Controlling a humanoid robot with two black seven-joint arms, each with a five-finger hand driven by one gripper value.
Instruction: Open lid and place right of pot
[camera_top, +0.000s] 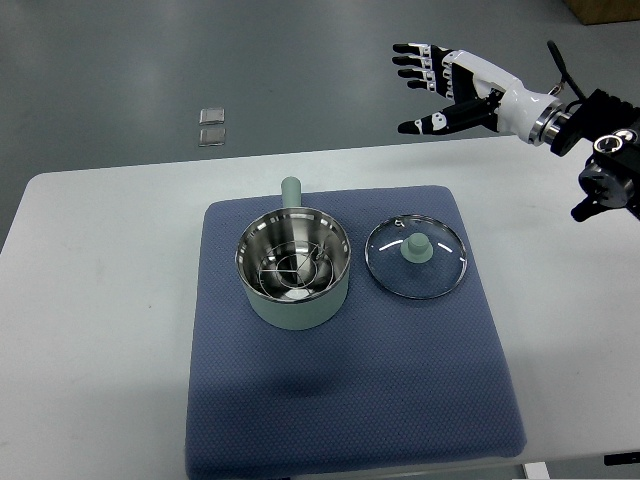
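A pale green pot (294, 272) with a steel inside and a wire rack stands open on the blue mat (350, 400), its handle pointing to the far side. Its glass lid (416, 258), with a green knob on top, lies flat on the mat just right of the pot. My right hand (432, 88) is raised beyond the table's far edge, well above and behind the lid, fingers spread and holding nothing. The left arm does not show.
The mat lies on a white table (90, 330). Two small clear square pieces (211, 127) lie on the grey floor past the table's far edge. A brown box corner (605, 8) shows at the top right.
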